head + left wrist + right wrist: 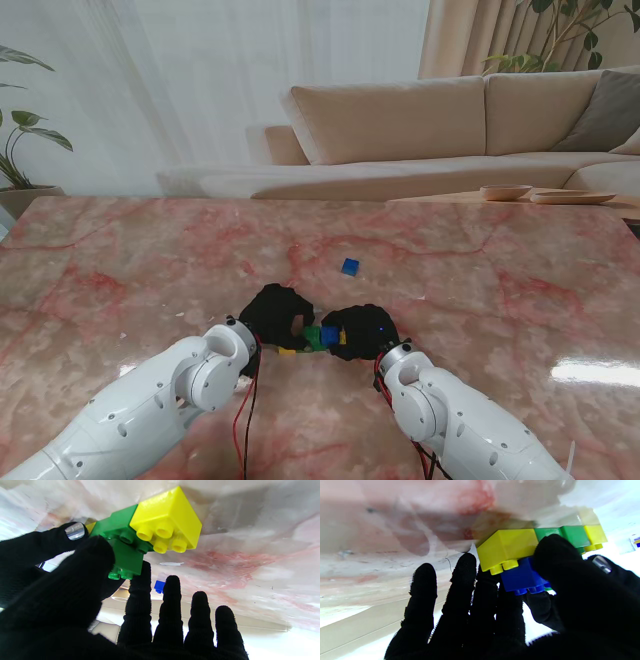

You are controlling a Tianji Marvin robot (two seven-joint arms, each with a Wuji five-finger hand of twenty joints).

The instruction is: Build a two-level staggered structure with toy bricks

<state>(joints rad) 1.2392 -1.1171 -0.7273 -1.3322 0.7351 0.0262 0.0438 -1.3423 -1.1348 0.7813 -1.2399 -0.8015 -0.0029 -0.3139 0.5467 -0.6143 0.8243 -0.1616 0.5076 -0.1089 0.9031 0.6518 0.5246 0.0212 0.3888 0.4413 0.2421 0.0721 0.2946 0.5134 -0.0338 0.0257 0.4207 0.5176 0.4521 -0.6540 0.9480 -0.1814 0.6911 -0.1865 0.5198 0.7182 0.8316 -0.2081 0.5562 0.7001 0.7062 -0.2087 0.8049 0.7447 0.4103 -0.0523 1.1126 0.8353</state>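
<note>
No legible text or markings anywhere.

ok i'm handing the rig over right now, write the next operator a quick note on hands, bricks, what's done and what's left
Left hand: thumb and a finger closed on the upper green brick, which sits on the base row.
Right hand: thumb pressing on the blue brick atop the row.
Base row on the marble table, between the hands: yellow brick, two green bricks, another yellow at the far end.
Spare blue brick lies apart, farther from me, untouched.
Done: lower level laid; green and blue sit on the second level, offset over the seams.
Left: probably press both home, let go, check the stagger; whether the spare is needed is unclear.
</note>
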